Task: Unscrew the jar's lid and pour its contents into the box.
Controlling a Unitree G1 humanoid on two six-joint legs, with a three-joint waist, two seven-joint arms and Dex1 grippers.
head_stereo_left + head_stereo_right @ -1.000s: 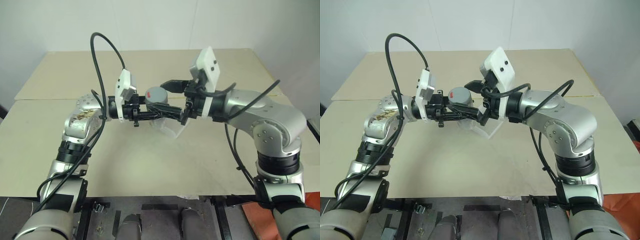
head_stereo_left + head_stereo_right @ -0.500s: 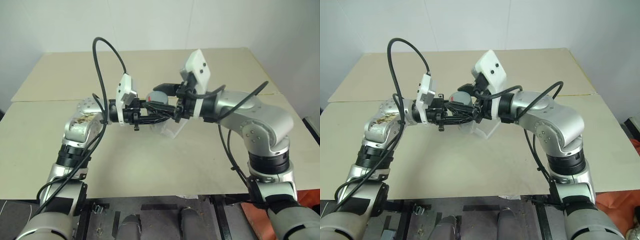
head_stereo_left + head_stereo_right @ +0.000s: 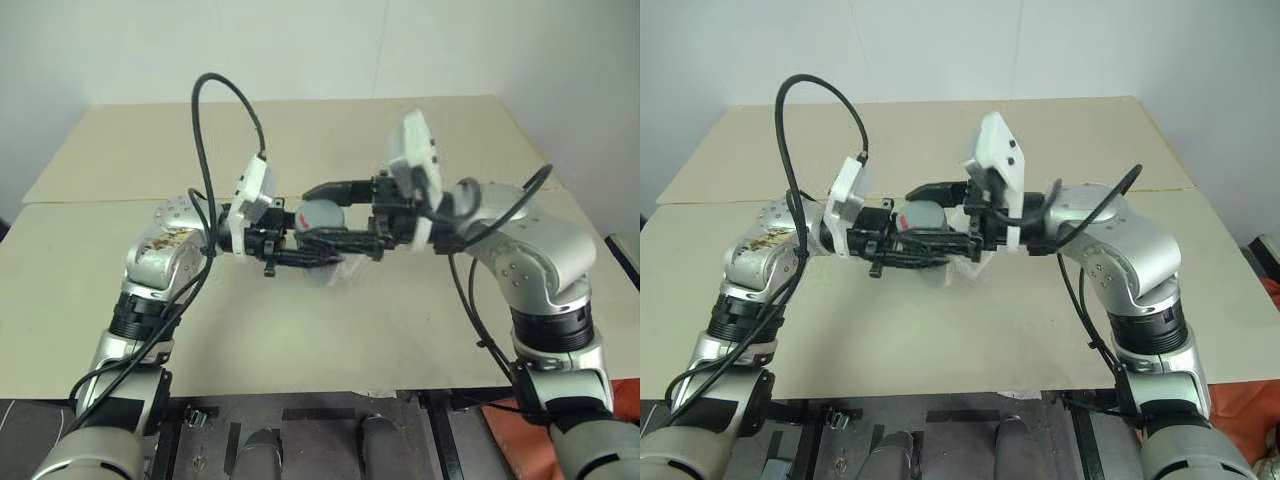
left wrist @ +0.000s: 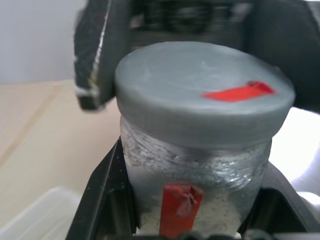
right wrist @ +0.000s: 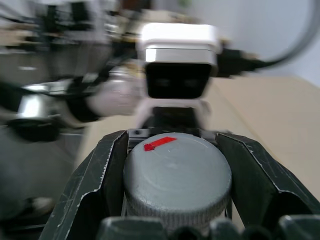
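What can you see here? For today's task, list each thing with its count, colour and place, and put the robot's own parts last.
jar: one, silvery with a red and white label, held above the table between both grippers.
lid: one, grey with a red mark, on top of the jar.
box: one, clear plastic, on the table under the jar.
table: one, beige, beneath everything.
left gripper: one, black, shut on the jar's body.
right gripper: one, black, shut on the lid.

A beige table (image 3: pixel 420 330) stands against a plain, seemingly white wall (image 3: pixel 300 45).
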